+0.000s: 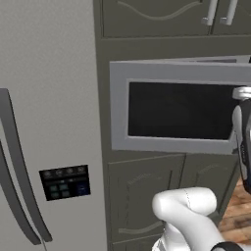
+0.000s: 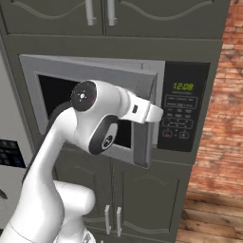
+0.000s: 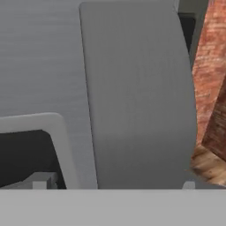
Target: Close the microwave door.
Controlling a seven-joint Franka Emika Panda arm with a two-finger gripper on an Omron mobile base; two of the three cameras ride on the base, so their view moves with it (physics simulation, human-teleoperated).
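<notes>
From the left base view, a tall grey fridge [image 1: 49, 122] with curved dark handles and a small button panel [image 1: 65, 182] fills the left, while dark-grey cabinets [image 1: 147, 196] stand to its right, above and below a built-in recess; wooden floor [image 1: 238, 215] shows at the lower right. The microwave door [image 1: 176, 110], a grey frame around a large black window, hangs in that recess, swung a little out from the wall with a thin gap along its top edge. From the right base view, a red brick wall [image 2: 223, 109] bounds the right side and the plank floor runs beneath it. The microwave [image 2: 182, 107] sits between upper and lower cabinet doors, its black control panel lit with green digits on the right; the door stands ajar, its thick free edge near the panel, and the white arm [image 2: 95, 118] reaches to that edge. In the hand view, the door's broad grey edge lies very close, brick and floor at right; I cannot tell how the jaws stand.
</notes>
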